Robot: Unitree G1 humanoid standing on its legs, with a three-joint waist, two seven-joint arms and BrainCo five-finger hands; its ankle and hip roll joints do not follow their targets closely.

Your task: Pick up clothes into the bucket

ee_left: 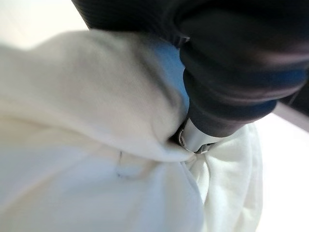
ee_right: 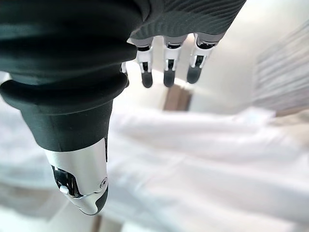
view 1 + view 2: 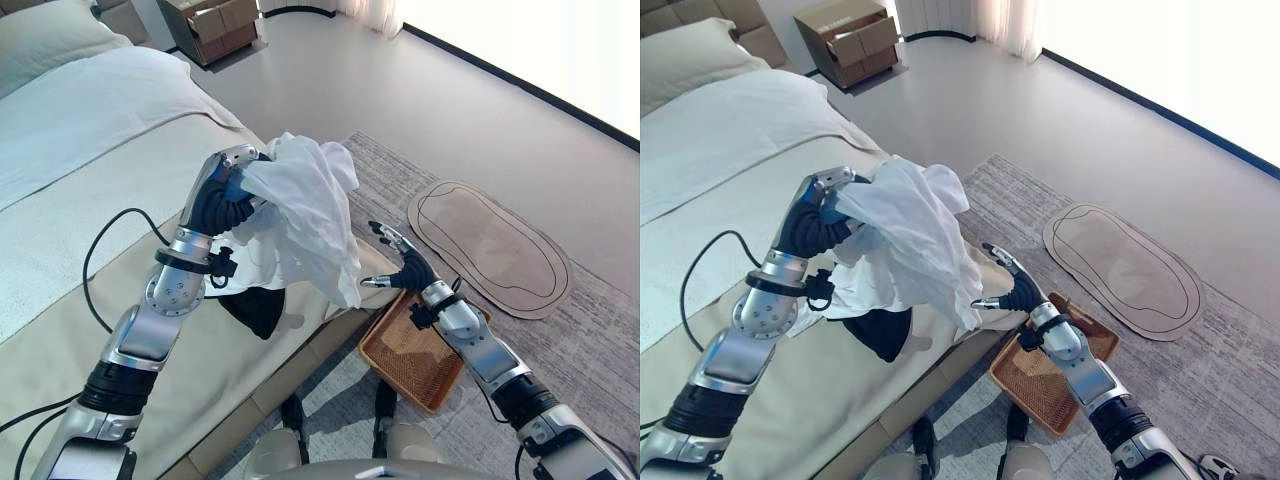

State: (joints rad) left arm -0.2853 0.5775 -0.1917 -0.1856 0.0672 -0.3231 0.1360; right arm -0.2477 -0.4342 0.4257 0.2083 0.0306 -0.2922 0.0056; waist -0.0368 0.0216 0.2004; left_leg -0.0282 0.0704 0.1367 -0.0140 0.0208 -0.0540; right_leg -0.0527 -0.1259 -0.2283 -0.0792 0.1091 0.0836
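My left hand (image 3: 228, 192) is raised over the bed's edge, shut on a bunched white garment (image 3: 305, 215) that hangs down from it toward the floor. In the left wrist view the white cloth (image 1: 96, 145) is pressed against my thumb (image 1: 195, 137). A dark piece of clothing (image 3: 255, 308) lies on the bed just below the hanging cloth. My right hand (image 3: 405, 265) is open, fingers straight, just right of the garment's lower end and above the brown woven basket (image 3: 395, 350) on the floor. My right hand's fingers (image 2: 166, 67) point toward the white cloth (image 2: 203, 145).
The beige bed (image 3: 60, 260) with a white cover (image 3: 90, 110) fills the left side. A grey rug (image 3: 590, 300) carries a tan oval mat (image 3: 490, 245). A brown nightstand (image 3: 210, 25) stands at the far wall.
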